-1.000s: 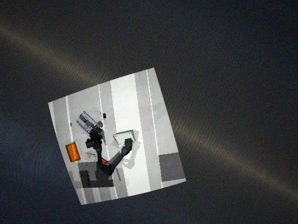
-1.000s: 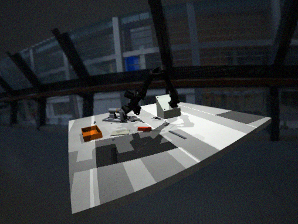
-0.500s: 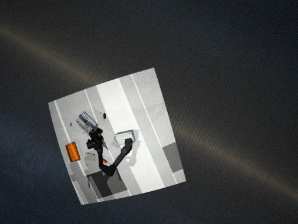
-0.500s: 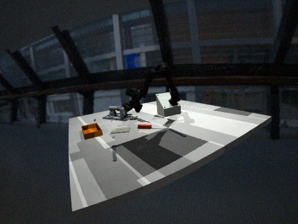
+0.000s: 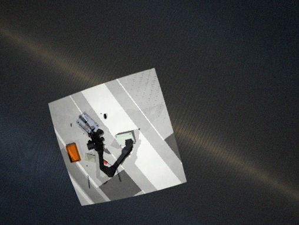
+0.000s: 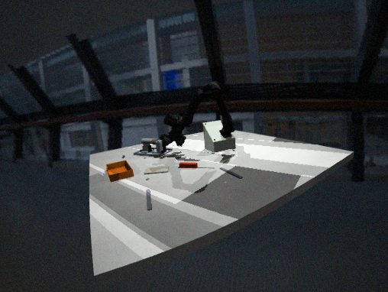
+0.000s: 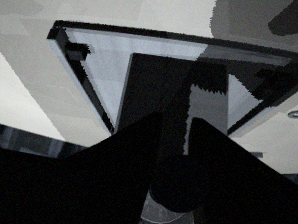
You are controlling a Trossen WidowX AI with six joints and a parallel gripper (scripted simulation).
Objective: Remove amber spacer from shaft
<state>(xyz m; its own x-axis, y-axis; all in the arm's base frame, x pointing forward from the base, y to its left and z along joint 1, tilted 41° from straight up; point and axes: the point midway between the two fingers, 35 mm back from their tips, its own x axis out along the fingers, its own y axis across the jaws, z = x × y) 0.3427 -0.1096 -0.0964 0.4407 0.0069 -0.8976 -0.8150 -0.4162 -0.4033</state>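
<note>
The fixture's grey base plate [image 5: 95,123] [image 6: 154,154] [image 7: 100,65] lies on the table. The housing block [image 6: 147,145] stands at its far end, a second upright block [image 6: 159,146] [image 7: 210,107] at the end nearest my arm. A small amber spacer [image 6: 153,140] shows faintly between the blocks; the other spacers cannot be told apart. The shaft's dark round end [image 7: 179,182] sticks out from the near block, between my fingers in the wrist view. My gripper [image 7: 176,124] is shut on the shaft end. The top and exterior views show it at the near block, its fingertips mostly hidden by the wrist.
An orange tray [image 5: 70,147] [image 6: 120,177], a beige pad [image 5: 90,158] [image 6: 156,170] and a red-handled tool [image 5: 105,161] [image 6: 188,165] lie on the table. Grey bars [image 6: 149,199] [image 6: 231,173] lie farther from the fixture. A pale green sloped box [image 5: 125,137] [image 6: 218,145] stands beside the arm's base.
</note>
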